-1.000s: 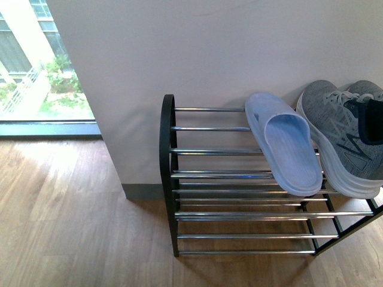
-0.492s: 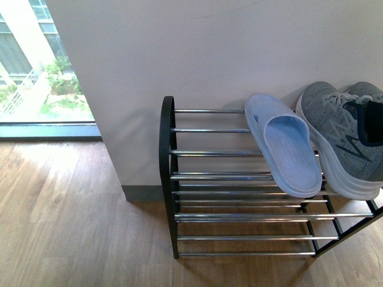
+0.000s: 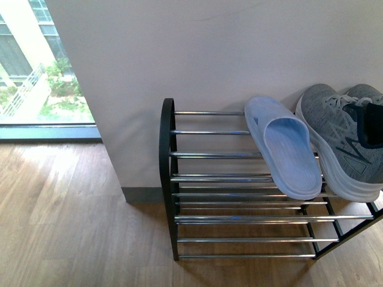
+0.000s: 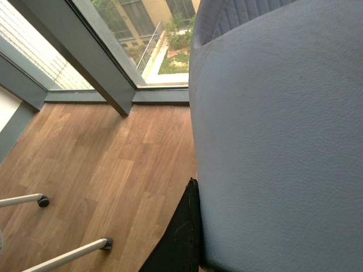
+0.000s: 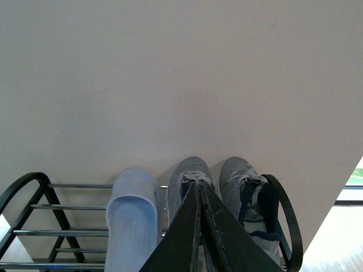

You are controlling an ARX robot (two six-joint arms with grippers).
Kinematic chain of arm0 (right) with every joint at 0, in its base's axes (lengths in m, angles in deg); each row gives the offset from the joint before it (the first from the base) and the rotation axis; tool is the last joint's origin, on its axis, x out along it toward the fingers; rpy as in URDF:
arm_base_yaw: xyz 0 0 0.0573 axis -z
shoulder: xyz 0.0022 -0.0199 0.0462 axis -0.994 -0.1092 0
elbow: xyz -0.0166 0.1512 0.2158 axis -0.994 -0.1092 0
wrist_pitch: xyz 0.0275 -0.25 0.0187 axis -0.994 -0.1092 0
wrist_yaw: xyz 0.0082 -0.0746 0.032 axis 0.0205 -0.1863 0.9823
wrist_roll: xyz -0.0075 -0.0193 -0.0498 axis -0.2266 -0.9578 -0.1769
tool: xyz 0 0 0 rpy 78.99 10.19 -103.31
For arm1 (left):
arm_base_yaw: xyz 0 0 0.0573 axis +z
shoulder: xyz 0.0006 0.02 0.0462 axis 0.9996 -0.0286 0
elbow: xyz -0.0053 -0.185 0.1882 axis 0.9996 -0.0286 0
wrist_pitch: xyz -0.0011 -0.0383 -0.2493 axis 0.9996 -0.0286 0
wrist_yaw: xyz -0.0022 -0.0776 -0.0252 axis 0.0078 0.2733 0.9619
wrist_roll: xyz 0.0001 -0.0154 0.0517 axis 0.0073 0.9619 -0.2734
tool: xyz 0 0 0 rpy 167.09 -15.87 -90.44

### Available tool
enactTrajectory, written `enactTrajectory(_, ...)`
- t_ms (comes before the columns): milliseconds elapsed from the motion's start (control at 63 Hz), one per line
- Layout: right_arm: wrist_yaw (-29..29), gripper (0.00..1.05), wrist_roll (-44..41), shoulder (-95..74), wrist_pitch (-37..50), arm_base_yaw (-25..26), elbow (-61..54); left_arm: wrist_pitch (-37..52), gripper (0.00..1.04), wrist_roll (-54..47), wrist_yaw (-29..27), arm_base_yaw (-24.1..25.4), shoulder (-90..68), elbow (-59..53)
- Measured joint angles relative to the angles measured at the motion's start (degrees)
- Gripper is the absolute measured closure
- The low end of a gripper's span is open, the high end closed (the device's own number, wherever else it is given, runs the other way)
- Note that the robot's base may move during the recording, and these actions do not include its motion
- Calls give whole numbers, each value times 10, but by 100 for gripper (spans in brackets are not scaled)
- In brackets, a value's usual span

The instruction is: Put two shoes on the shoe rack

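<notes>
Shoe rack (image 3: 209,133) top tier holds one pale blue slide (image 3: 287,152), grey sneakers (image 3: 344,137) at its 3 o'clock; second slide (image 4: 278,141), apparently clamped in left gripper (image 4: 187,232), is unplaced; right gripper (image 5: 199,226) jaws together, empty.

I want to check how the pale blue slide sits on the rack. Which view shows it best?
The front view: the blue slide lies whole on the shoe rack top shelf, beside a grey sneaker. The right wrist view cuts off its near end; the left wrist view shows a pale blue surface filling the right half of the frame.
</notes>
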Motion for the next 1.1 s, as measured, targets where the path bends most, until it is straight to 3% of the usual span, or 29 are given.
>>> enactTrajectory(715, 0, 103, 0, 136, -135, 0, 0, 0, 103, 0, 0, 0, 0, 0)
enactTrajectory(842, 0, 103, 0, 216, -229, 0, 0, 0, 103, 0, 0, 0, 0, 0)
enactTrajectory(1096, 0, 103, 0, 234, -235, 0, 0, 0, 103, 0, 0, 0, 0, 0)
